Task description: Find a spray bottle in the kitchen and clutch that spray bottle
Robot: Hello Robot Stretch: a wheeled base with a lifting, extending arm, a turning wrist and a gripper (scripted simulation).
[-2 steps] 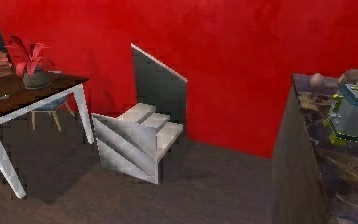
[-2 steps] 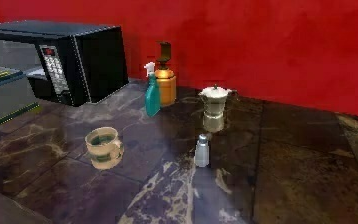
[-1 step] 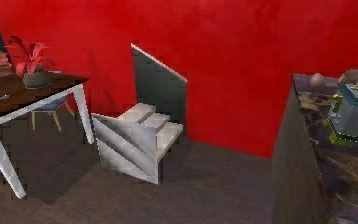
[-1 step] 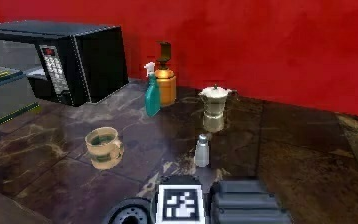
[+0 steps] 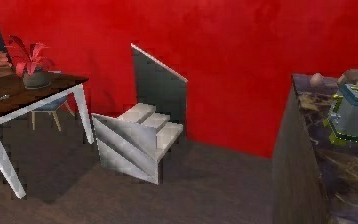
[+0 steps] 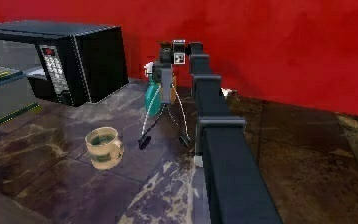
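Counter (image 6: 47, 185): dark marbled top, it takes the near part of the arm side view.
Arm (image 6: 227, 150): dark bar, it goes from the bottom edge out over the counter.
Mug (image 6: 104, 148): pale, upright on the counter, left of the arm and apart from it.
Gripper (image 6: 157, 125): at the arm's far end, beside 2 white squares; its thin fingers point down to the counter. I cannot tell if it holds anything.
Spray bottle (image 6: 150, 93): teal body with a light head, right at the gripper's left side, near the back of the counter. If they touch I cannot tell.
Microwave (image 6: 72, 60): black, at the back left of the counter, left of the bottle.
Wall (image 6: 287, 40): red, behind all.
Table (image 5: 47, 92): forward view's left, dark top, white legs, with a red plant (image 5: 27, 58) in a pot.
Steps (image 5: 137, 140): grey, 3 of them, against the red wall, past the table.
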